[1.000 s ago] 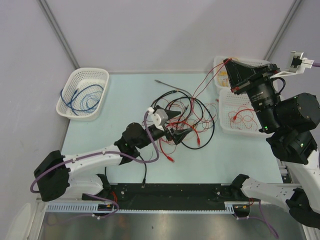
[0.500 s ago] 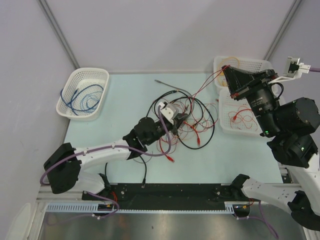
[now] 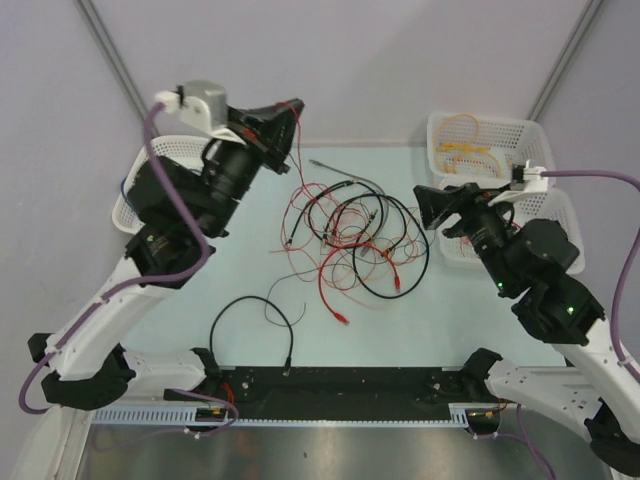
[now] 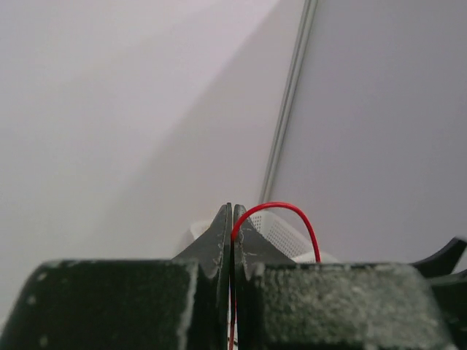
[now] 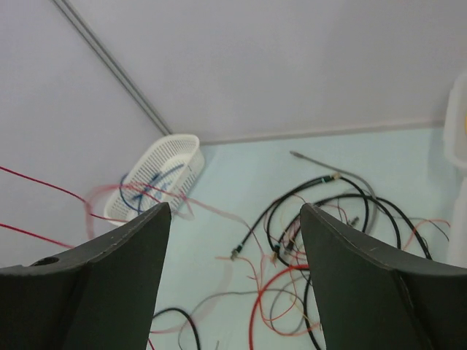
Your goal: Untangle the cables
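High on the left, the left jaws are pressed fully together on a red cable (image 4: 277, 205), which arcs out of them and runs down to the tabletop (image 3: 200, 290), where the rest of the cables (image 3: 360, 240) lie in a heap of red and black loops at the middle. The main risk, as I judge it, is that this red strand is threaded under the black loops, so more lift would haul the whole heap leftward or tighten a knot instead of freeing one wire. A small plug could also catch and jerk, or the thin wire could slip out of the grip. Below the raised left arm (image 3: 180, 230) sits a white basket (image 5: 188, 146) holding a blue cable, largely covered by that arm from above, so a drop there looks awkward. Nearer the bases a lone black cable (image 3: 252, 299) lies apart from the heap. Further right, the right jaws stand wide open with nothing in them, hovering just beside the heap and not pinning it, which is why dragging seems likely. At the far right an upper basket (image 3: 536, 135) holds a yellow cable (image 3: 465, 130), and a lower basket (image 3: 563, 208) is partly hidden behind the right arm
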Robot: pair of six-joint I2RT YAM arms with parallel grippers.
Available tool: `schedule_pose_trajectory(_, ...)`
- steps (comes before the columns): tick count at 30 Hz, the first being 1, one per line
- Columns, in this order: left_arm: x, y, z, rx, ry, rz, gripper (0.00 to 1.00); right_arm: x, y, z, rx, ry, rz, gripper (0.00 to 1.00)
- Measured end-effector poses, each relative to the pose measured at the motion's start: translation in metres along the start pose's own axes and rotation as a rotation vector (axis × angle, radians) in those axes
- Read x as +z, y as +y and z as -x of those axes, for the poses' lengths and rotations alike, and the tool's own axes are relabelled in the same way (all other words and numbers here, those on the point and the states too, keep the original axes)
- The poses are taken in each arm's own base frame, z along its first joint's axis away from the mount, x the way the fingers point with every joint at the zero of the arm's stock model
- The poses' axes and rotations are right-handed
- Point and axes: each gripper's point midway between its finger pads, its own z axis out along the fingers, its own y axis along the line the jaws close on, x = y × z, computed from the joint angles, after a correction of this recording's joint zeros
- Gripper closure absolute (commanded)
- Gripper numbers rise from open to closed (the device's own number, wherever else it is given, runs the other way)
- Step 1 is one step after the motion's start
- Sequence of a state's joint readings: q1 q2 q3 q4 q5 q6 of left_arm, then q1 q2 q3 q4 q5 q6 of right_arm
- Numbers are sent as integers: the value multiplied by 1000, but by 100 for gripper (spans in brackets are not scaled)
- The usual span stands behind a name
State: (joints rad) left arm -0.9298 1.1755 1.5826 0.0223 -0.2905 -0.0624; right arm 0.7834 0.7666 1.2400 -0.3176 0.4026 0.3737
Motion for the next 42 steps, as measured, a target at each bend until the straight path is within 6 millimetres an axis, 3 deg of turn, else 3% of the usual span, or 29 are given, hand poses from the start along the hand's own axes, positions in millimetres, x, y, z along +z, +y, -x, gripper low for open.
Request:
schedule_pose_trajectory(3,-1,0,51,-17,-65,13,100,5,-12,-31,-31,68,-30,26)
schedule_pose_trajectory(6,2,-1,77,-17,-88,15,100,10,-14,-55,-48,120,-23,27)
schedule_pose_trajectory(8,6,-4,82,-14,-81,11,100,13,-12,-66,-52,145,-1,28)
schedule_pose_trajectory(19,14,-11,28,37,100,-28,100,44,50,-86,0,166,250,31)
schedule_pose_trajectory(24,12,-14,23,39,121,-46,100,45,76,-96,22,190,355,35)
schedule_pose_trajectory(31,10,-16,19,40,136,-61,100,32,102,-104,36,221,445,39)
schedule_pose_trajectory(42,7,-19,12,28,152,-78,100,26,119,-113,44,243,498,47)
